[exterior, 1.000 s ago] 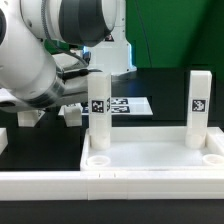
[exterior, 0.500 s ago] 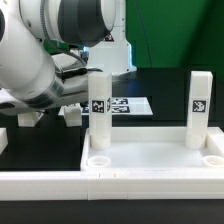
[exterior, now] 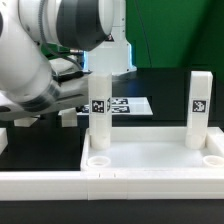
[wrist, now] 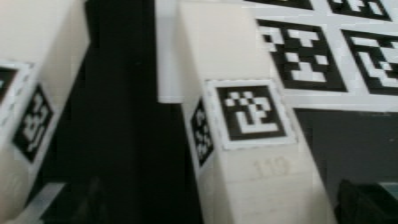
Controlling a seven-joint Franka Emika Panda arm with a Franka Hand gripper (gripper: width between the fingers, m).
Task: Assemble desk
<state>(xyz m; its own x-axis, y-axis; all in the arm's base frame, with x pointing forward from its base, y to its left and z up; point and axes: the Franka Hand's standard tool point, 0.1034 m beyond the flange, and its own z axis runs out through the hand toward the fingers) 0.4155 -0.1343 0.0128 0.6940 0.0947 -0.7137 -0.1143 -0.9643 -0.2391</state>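
The white desk slab [exterior: 150,160] lies in the foreground with its raised rim and round corner sockets. Two white tagged legs stand upright at its far corners, the left leg [exterior: 99,110] and the right leg [exterior: 199,108]. My gripper [exterior: 80,92] is low over the table, behind and left of the left leg, mostly hidden by the arm. In the wrist view a loose leg [wrist: 240,130] lying on the table runs between my gripper's [wrist: 210,205] dark fingers [wrist: 370,200]. A narrow gap shows beside the leg, so the jaws stand open around it. Another tagged white post [wrist: 32,120] lies alongside.
The marker board [exterior: 128,105] lies flat on the black table behind the slab and shows in the wrist view [wrist: 329,50]. A long low white rail [exterior: 40,184] runs along the front. Small white pieces [exterior: 22,118] sit under the arm at the exterior view's left.
The arm has shifted a little toward the exterior view's left. Both legs and the slab have not moved.
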